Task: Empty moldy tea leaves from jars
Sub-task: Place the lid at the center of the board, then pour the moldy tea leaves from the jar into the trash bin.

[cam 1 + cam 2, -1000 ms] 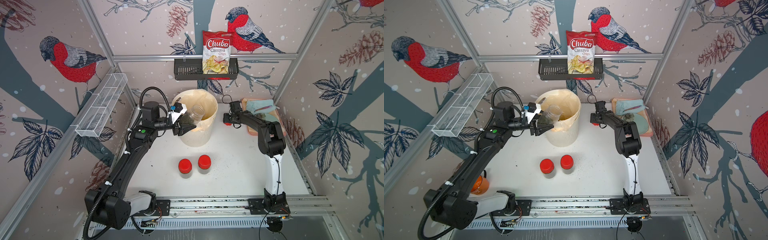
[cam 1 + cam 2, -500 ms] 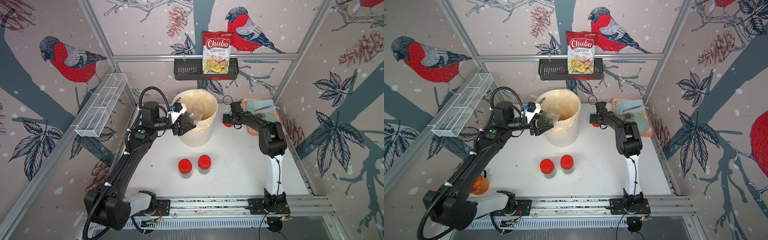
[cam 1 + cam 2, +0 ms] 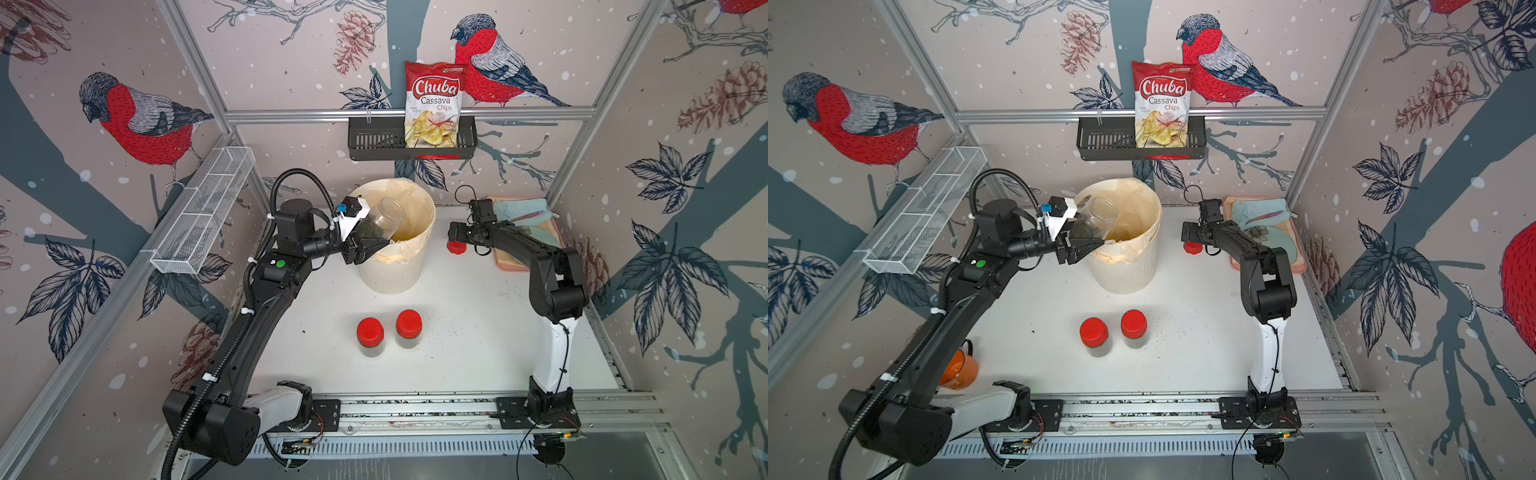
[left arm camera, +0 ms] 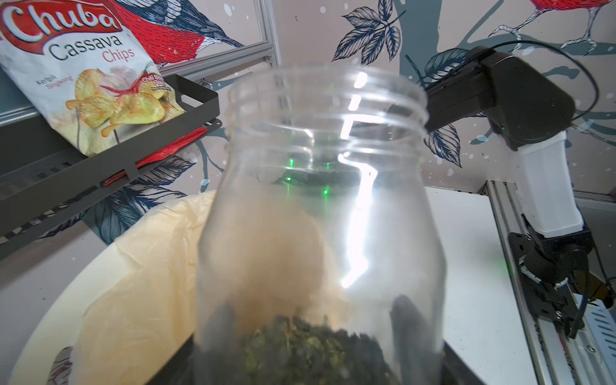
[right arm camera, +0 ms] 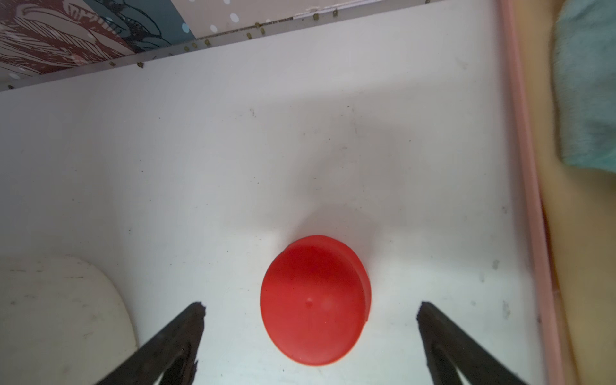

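White bench [image 3: 457, 324] inside bird-print walls [image 3: 291, 62]. Left pincer [image 3: 365, 249] grips an uncapped clear plastic jar [image 3: 384, 218] tilted over the white ribbed bin [image 3: 395, 270], with dark green tea leaves [image 3: 372, 230] heaped at its base. Right pincer [image 5: 311, 306] gapes wide over a loose round red lid [image 3: 457, 247]. Two red-lidded clear jars [image 3: 370, 336] stand together mid-bench.

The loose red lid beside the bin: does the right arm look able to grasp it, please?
Probably yes: the right gripper hangs over the lid, jaws open wide either side of it. The bin and tray stand apart, so nothing seems to block a grasp.
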Robot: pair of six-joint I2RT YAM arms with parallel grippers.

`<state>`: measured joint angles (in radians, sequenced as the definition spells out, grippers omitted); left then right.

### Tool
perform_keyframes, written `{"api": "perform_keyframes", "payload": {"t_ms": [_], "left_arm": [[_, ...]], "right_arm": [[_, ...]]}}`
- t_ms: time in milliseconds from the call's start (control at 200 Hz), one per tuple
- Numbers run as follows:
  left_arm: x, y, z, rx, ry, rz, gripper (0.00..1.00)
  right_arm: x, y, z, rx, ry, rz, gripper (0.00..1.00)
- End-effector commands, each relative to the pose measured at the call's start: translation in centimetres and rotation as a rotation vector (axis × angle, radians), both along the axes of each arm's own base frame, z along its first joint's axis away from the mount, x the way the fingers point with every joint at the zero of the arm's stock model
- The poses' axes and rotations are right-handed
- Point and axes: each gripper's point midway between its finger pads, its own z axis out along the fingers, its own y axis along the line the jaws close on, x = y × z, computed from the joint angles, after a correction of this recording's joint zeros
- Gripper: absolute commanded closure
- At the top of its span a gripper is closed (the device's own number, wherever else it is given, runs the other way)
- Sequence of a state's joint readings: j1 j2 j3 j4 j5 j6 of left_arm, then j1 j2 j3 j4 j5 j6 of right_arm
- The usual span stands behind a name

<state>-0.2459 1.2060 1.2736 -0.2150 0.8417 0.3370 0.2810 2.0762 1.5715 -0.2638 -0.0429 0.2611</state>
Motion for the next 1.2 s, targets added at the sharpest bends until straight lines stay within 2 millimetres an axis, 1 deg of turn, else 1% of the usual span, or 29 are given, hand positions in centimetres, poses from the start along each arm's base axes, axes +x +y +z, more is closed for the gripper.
{"api": "perform_keyframes", "payload": {"t_ms": [0, 130, 330, 440, 550, 645, 750, 976, 1196], "left_arm": [[1.4, 1.0, 1.8, 0.005, -0.041, 0.107, 0.69], [3.0, 2.3, 3.0, 0.014, -0.069, 0.228, 0.69], [6.3, 4.1, 3.6, 0.065, -0.055, 0.394, 0.71], [8.0, 4.9, 3.7, 0.092, -0.060, 0.470, 0.70], [9.0, 5.3, 3.7, 0.133, -0.081, 0.522, 0.71], [9.5, 5.1, 3.4, 0.185, -0.112, 0.558, 0.71], [10.2, 4.9, 2.6, 0.291, -0.154, 0.621, 0.71], [11.5, 4.4, 1.3, 0.490, -0.211, 0.708, 0.72], [12.1, 4.1, 0.5, 0.682, -0.274, 0.770, 0.73]], "right_arm": [[0.0, 0.4, 3.2, 0.055, -0.071, 0.006, 0.00], [-1.2, 0.4, 6.7, 0.091, -0.125, 0.019, 0.00], [-3.6, 0.2, 12.5, 0.153, -0.236, 0.029, 0.00], [-5.2, 0.3, 14.9, 0.194, -0.282, 0.037, 0.00], [-6.7, 0.1, 16.9, 0.206, -0.339, 0.033, 0.01], [-7.6, -0.2, 18.0, 0.215, -0.362, 0.031, 0.01], [-8.5, -0.3, 18.8, 0.228, -0.381, 0.040, 0.01], [-9.9, -0.1, 19.9, 0.263, -0.408, 0.063, 0.01], [-10.7, -0.1, 20.6, 0.276, -0.420, 0.077, 0.01]]}}
